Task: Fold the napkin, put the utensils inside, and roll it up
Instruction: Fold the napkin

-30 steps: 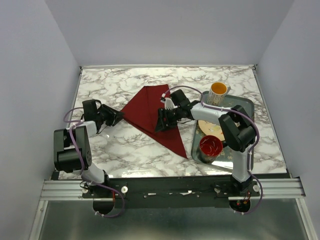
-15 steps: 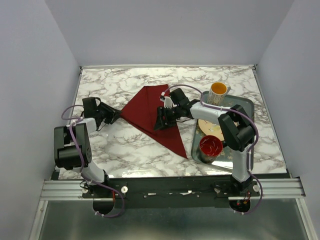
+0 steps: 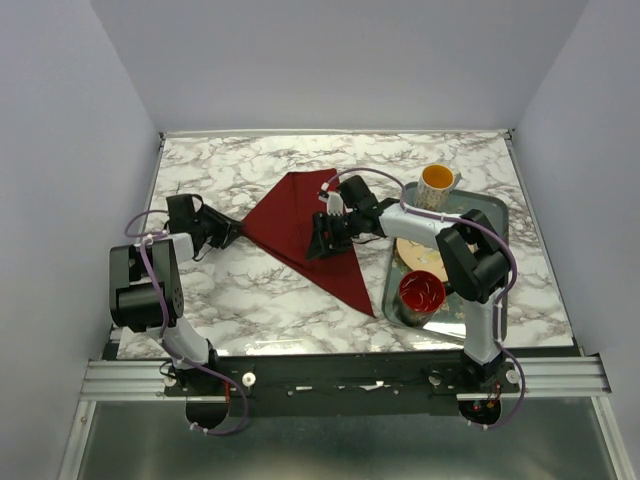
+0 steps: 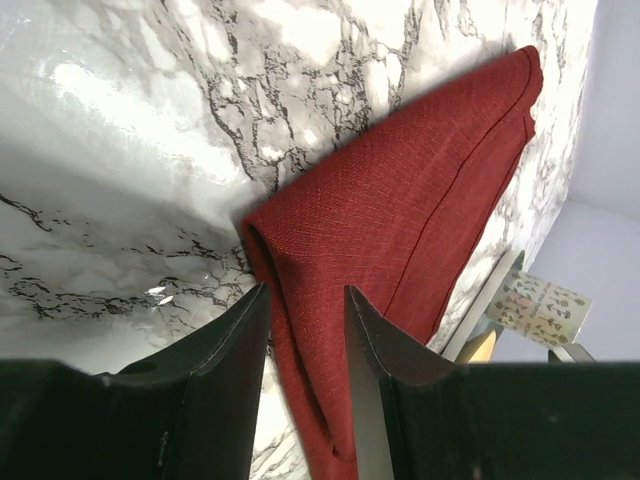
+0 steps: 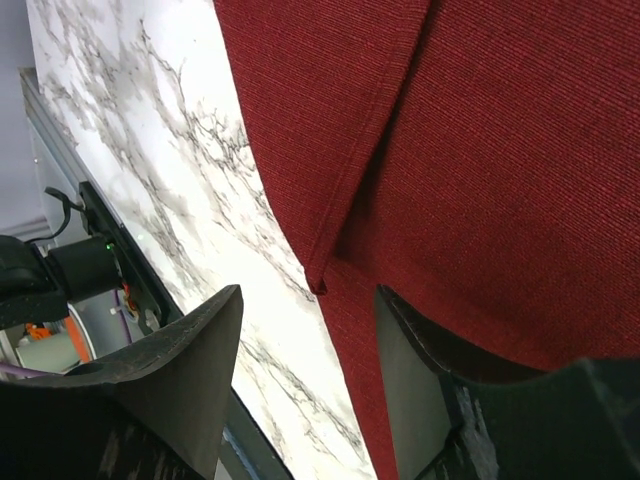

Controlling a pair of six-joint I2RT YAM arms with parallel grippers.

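The maroon napkin (image 3: 300, 225) lies folded into a long triangle on the marble table. Its left corner reaches my left gripper (image 3: 232, 232). In the left wrist view that gripper (image 4: 305, 320) is open, its fingers straddling a raised fold of the napkin (image 4: 400, 200) without pinching it. My right gripper (image 3: 320, 240) hangs low over the napkin's middle. In the right wrist view it (image 5: 305, 340) stands wide open across the napkin's (image 5: 500, 150) hemmed edge, one finger over cloth and the other over bare marble. The utensils are out of view.
A metal tray (image 3: 495, 215) sits at the right, holding a plate (image 3: 415, 255) and a red bowl (image 3: 421, 290). A patterned mug (image 3: 437, 185) stands at its far corner. White walls enclose the table on three sides.
The left gripper's jaws have kept the same opening around the napkin's corner and its arm has shifted a little. The right gripper has edged slightly left over the cloth.
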